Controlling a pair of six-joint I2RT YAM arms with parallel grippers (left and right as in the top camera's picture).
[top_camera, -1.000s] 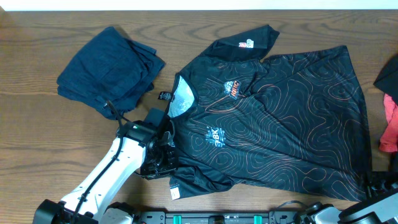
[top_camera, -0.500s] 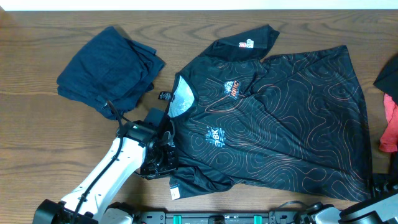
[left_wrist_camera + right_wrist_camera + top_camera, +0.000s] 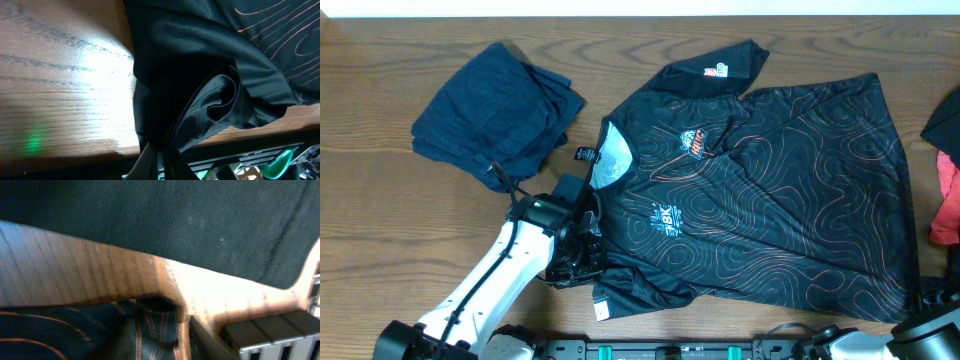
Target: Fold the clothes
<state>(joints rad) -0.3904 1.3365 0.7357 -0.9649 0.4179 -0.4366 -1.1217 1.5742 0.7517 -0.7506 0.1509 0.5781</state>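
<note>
Nearest the front edge: my left gripper (image 3: 578, 258), clenched on the near sleeve of the jersey (image 3: 770, 190). The left wrist view shows the dark cloth gathered into a curled fold (image 3: 220, 100) that runs down into the jaws. I judge I hold it at this edge so the sleeve can be carried over onto the body. Also near, at the right corner: my right arm (image 3: 932, 322), beside the jersey's near hem corner. Its wrist view shows orange-lined hem cloth (image 3: 150, 322) close below, and the right gripper is still parted but closing. Middle ground: the jersey itself, spread front up on the table (image 3: 380, 230), with the light-blue collar (image 3: 612, 160) toward my left and the hem toward my right. Its far sleeve (image 3: 715, 65) lies flat. Open room: bare wood to the left of my left arm, and only a narrow strip beyond the far sleeve. Far left: a folded dark-blue pile (image 3: 495, 110), near the collar but apart from it. Far right edge: a red cloth (image 3: 948, 205) just beside the hem, which crowds any sideways pull.
</note>
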